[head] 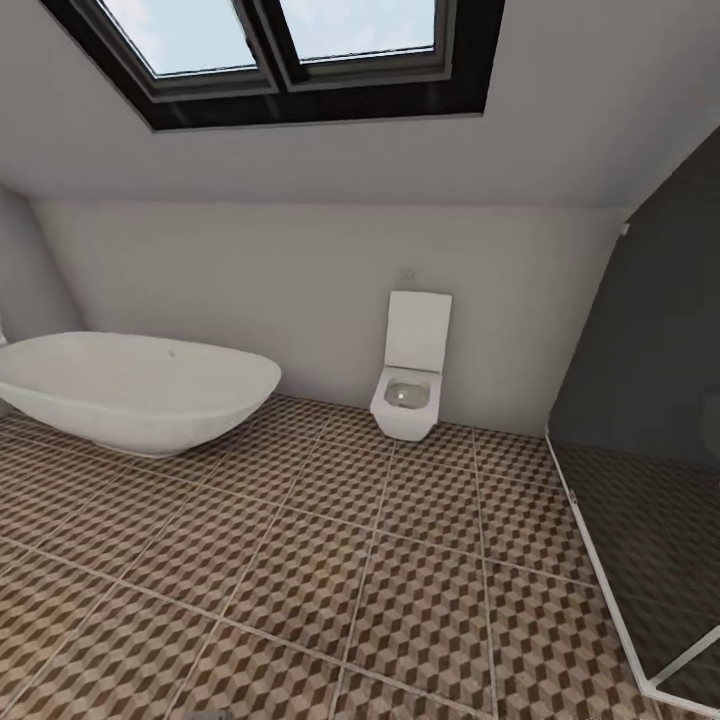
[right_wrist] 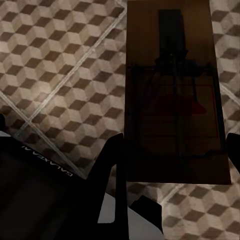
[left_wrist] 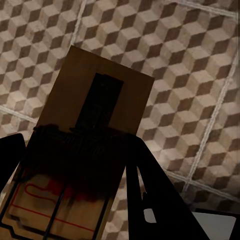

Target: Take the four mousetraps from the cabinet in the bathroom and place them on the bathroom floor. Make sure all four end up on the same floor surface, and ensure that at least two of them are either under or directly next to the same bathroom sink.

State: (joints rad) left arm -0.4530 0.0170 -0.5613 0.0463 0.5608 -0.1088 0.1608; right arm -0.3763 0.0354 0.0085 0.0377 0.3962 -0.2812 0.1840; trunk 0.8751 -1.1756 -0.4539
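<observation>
In the left wrist view, my left gripper (left_wrist: 75, 150) is shut on a mousetrap (left_wrist: 100, 105), a tan wooden board with dark wire and a red mark, held above the bathroom floor (left_wrist: 190, 75). Its dark fingers (left_wrist: 150, 185) flank the board. My right gripper (right_wrist: 175, 145) is shut on a second mousetrap (right_wrist: 172, 90), shadowed and dark, hanging over the cube-patterned tiles (right_wrist: 65, 75). The head view looks across the bathroom floor (head: 350, 560).
A white oval bathtub (head: 130, 390) stands at the left on the tiles. A white wall-hung toilet (head: 408, 385) sits against the far wall. A dark glass shower screen (head: 650, 400) with a low rim closes off the right side. A skylight (head: 280, 40) is overhead.
</observation>
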